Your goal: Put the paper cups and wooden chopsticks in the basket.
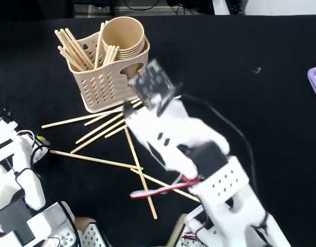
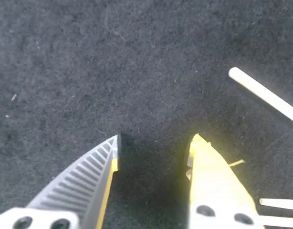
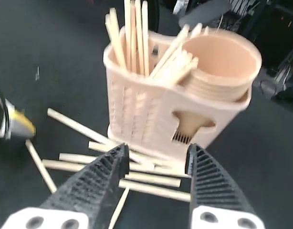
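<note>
The right gripper (image 3: 157, 151) hangs partly open just in front of the beige slotted basket (image 1: 104, 85). Its two dark ribbed fingers (image 3: 101, 179) are spread apart, holding nothing and touching nothing. Below it several loose wooden chopsticks (image 3: 151, 183) lie on the black worktop (image 1: 240, 62), crowded against the basket's foot and fanning out from there toward the arms.

The basket stands upright toward the far left of the worktop. A stack of paper cups (image 1: 125, 35) sits in one end of it. A bundle of chopsticks (image 1: 73, 49) stands on end in the other, and a few more lean beside the cups.

The left gripper (image 2: 156, 140) is low over bare cloth near the worktop's left edge. It is about half open and empty, with several chopsticks lying near its yellow-tipped finger.
</note>
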